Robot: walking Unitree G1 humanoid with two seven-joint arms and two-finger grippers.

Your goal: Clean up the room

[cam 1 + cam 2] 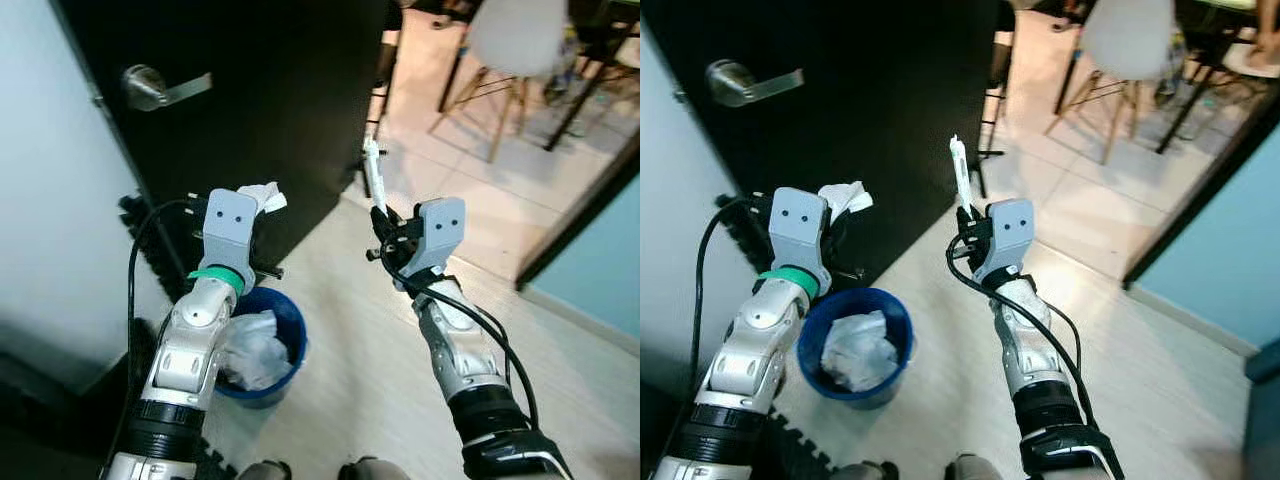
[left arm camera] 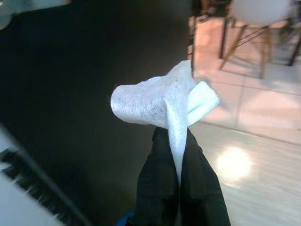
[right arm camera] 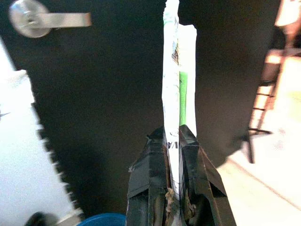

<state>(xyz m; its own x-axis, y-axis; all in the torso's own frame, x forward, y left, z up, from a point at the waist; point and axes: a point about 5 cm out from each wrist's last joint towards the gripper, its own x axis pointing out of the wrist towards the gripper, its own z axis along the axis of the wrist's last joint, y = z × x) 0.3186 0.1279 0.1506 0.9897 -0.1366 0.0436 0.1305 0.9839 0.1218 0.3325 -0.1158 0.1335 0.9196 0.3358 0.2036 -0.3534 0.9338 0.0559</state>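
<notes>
Room: black door (image 1: 260, 90) at 12 o'clock w/ silver handle (image 1: 160, 86); pale floor (image 1: 340, 340).
Bin: blue bin (image 1: 285, 330) at 7 o'clock, crumpled paper (image 1: 252, 348) inside.
Left gripper (image 2: 178, 141): clamped on white tissue (image 2: 160, 101), above bin.
Right gripper (image 3: 173, 141): pinching white wrapper (image 3: 171, 61), upright.
Chair: white chair (image 1: 515, 40), 1 o'clock.

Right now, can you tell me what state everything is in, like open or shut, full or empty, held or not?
Left gripper: shut on the white tissue.
White tissue: crumpled, pinched between the fingers.
Right gripper: shut on the white wrapper.
White wrapper: upright, held at its lower end.
Blue bin: on the floor, holding crumpled white trash.
Black door: ajar, with its lever handle level.
</notes>
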